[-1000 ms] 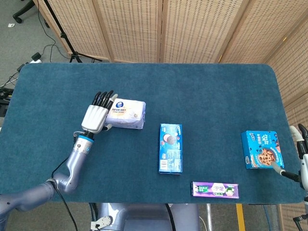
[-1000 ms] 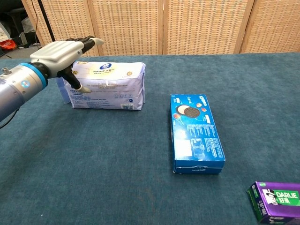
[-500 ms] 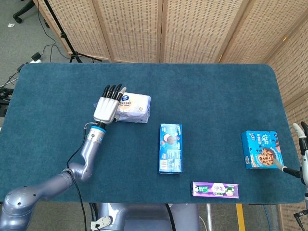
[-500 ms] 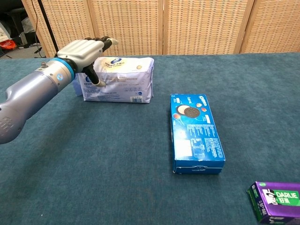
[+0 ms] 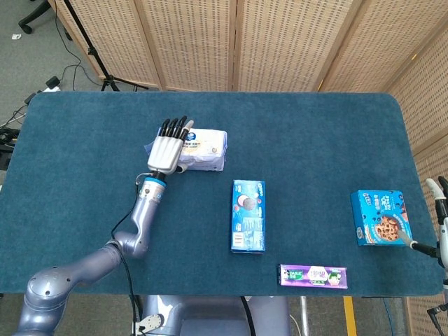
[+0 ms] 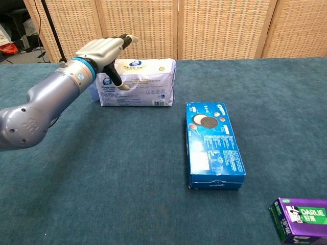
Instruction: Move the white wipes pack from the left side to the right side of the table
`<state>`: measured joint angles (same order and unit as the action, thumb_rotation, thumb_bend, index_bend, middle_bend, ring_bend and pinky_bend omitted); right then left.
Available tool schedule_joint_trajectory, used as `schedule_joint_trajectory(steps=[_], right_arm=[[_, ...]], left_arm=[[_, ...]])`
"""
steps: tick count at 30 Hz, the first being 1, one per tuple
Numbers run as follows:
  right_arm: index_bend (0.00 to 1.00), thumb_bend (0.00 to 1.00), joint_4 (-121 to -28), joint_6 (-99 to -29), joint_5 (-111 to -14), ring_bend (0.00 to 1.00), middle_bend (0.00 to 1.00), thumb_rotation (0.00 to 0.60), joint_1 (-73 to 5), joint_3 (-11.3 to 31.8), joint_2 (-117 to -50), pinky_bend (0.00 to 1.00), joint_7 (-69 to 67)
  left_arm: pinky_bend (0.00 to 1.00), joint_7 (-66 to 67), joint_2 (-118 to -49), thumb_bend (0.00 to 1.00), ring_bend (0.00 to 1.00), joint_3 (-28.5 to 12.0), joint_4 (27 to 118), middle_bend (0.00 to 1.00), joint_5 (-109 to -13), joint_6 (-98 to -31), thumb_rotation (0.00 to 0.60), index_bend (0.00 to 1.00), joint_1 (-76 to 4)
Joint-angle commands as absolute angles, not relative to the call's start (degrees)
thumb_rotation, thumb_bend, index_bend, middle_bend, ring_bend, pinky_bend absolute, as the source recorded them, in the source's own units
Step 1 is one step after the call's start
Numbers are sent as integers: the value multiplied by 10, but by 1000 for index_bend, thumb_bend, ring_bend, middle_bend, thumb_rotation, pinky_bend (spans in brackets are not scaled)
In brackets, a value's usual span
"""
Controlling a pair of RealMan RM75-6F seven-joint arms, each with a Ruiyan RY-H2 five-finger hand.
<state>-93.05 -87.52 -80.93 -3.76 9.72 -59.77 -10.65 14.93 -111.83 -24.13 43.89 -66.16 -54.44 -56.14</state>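
Observation:
The white wipes pack (image 5: 208, 149) (image 6: 145, 81) stands left of the table's middle, toward the back. My left hand (image 5: 168, 151) (image 6: 103, 50) covers the pack's left end, with straight fingers over the top and the thumb pressed on the front face, so it pushes the pack. My right hand (image 5: 439, 210) shows only partly at the far right edge of the head view, off the table corner. Its fingers are apart and it holds nothing.
A blue Oreo box (image 5: 248, 215) (image 6: 213, 144) lies lengthwise at mid-table. A blue cookie box (image 5: 380, 217) sits near the right edge, by my right hand. A purple pack (image 5: 313, 275) (image 6: 301, 218) lies at the front edge. Wicker screens stand behind the teal table (image 5: 315, 133).
My left hand and the wipes pack have moved together to the right and toward the back of the table. The right hand has shifted slightly at the frame's edge.

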Motion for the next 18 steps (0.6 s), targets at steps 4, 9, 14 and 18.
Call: schedule_joint_trajectory(steps=[4, 9, 14, 18], right_arm=[[0, 0, -937, -883, -822, 0, 0, 600, -35, 93, -596, 0, -104], [0, 0, -941, -884, -827, 0, 0, 600, -34, 90, -596, 0, -102], [0, 0, -944, -883, -833, 0, 0, 600, -37, 88, -597, 0, -95], [0, 0, -946, -883, -836, 0, 0, 600, -38, 87, -598, 0, -92]], left_arm=[[0, 83, -959, 202, 0, -229, 665, 0, -662, -586, 600, 0, -459], [0, 7, -848, 977, 0, -233, 813, 0, -618, -585, 600, 0, -380], [0, -170, -766, 1000, 0, -242, 888, 0, -582, -527, 600, 0, -312], [0, -255, -757, 1000, 0, -243, 854, 0, -585, -487, 600, 0, -302]])
